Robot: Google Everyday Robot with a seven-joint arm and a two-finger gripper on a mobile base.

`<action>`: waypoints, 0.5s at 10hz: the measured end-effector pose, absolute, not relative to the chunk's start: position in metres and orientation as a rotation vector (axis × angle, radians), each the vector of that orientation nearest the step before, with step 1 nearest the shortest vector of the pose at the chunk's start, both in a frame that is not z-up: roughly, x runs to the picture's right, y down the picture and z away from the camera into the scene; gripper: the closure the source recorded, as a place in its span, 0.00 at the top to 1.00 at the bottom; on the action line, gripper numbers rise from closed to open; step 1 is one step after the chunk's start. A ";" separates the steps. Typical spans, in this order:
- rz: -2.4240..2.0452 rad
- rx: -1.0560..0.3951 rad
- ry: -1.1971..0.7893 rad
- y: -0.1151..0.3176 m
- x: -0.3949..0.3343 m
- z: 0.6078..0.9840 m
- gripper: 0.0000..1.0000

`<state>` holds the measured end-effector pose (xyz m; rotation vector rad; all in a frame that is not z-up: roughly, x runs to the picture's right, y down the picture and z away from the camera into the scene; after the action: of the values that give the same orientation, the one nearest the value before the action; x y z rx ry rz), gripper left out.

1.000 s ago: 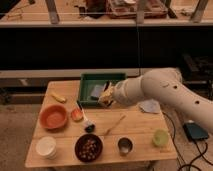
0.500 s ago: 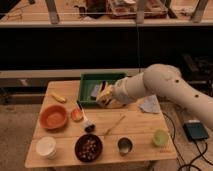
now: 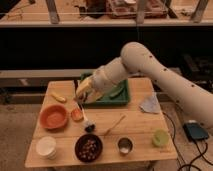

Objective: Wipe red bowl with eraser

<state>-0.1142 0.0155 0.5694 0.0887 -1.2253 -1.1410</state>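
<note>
The red bowl [image 3: 53,116] sits on the left part of the wooden table [image 3: 140,125], wide, shallow and plain. My gripper [image 3: 82,96] hangs over the left end of the green tray [image 3: 121,96], up and to the right of the bowl and apart from it. Its fingers are shut on a small block with dark and pale layers, the eraser [image 3: 80,99], mostly hidden by the fingers. The white arm reaches in from the right.
A small orange-red lump [image 3: 76,114] lies right of the bowl, with a dark-headed brush [image 3: 86,123] and a wooden stick [image 3: 115,125] beside it. Along the front stand a white cup [image 3: 46,146], a dark bowl of brownish bits [image 3: 89,147], a metal cup [image 3: 124,145] and a green cup [image 3: 160,137]. A grey-blue pad [image 3: 150,104] lies at the right.
The arm has swung left over the tray, carrying the gripper and the block closer to the red bowl's side of the table. Nothing on the table has moved.
</note>
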 end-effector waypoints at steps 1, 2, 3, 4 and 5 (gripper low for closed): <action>-1.179 0.075 -1.259 0.017 -0.135 0.568 0.09; -1.216 0.057 -1.289 0.020 -0.156 0.568 0.09; -1.251 0.030 -1.315 0.024 -0.178 0.570 0.09; -1.276 0.004 -1.330 0.027 -0.195 0.574 0.09; -1.315 -0.039 -1.347 0.035 -0.218 0.581 0.09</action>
<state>-0.2179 0.0348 0.5813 -0.0387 -1.3471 -1.3145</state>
